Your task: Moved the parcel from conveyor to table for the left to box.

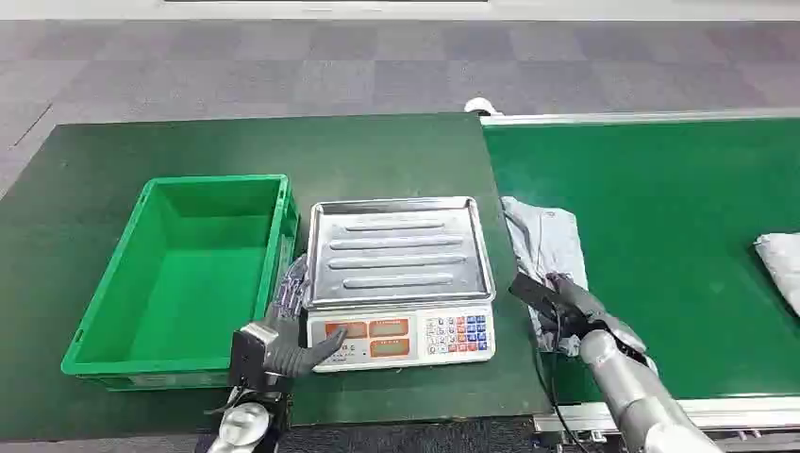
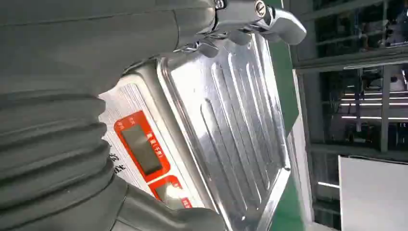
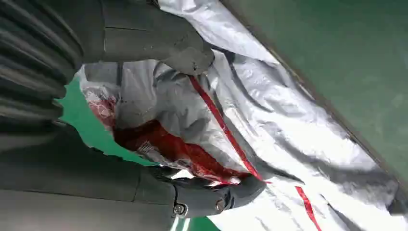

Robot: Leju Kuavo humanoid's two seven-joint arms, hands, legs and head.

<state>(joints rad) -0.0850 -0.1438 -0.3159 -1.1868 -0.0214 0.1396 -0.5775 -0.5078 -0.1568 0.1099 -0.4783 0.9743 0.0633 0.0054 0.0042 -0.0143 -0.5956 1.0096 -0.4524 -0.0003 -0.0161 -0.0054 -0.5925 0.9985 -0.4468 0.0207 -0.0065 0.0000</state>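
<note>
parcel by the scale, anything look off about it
The grey parcel lies crumpled, straddling the conveyor's edge beside the scale. The right hand is open over its near end. Nothing looks torn or spilled.

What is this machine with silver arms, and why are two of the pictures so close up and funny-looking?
It is a robot shaped like a person. The wide picture comes from a camera high on its body, looking down. The close ones come from cameras at its wrists, so they look sideways.

On the dark green table stand a green box and a weighing scale. Beside it runs a green conveyor.

The right hand has its fingers open over a silvery grey parcel lying at the conveyor's edge. The left hand holds nothing and rests by the scale. Another parcel waits farther along.
</note>
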